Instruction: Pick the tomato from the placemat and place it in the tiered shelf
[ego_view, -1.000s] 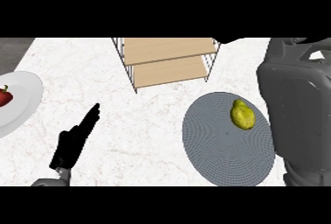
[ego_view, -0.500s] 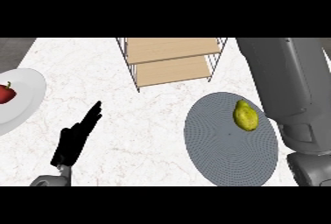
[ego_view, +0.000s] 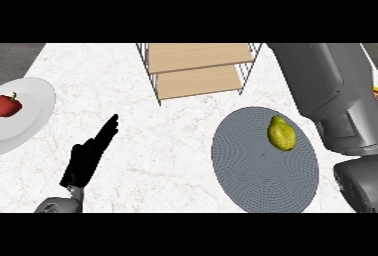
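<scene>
A round grey placemat (ego_view: 258, 172) lies at the right of the counter. On it sits a yellow, pear-like fruit (ego_view: 281, 134); I see no tomato on the mat. The wooden tiered shelf (ego_view: 198, 75) with thin wire posts stands at the back centre. My left hand (ego_view: 87, 160) rests open at the lower left, fingers straight and pointing up-right, holding nothing. My right forearm (ego_view: 325, 95) rises along the right edge, just right of the mat, and runs out of the top of the view. The right hand itself does not show.
A white plate (ego_view: 33, 125) at the left edge carries a red pepper-like vegetable (ego_view: 9, 104). White marble counter lies between the plate, the shelf and the mat.
My right forearm has swung left and stretched up along the right side, closer to the shelf. The left hand has stayed put.
</scene>
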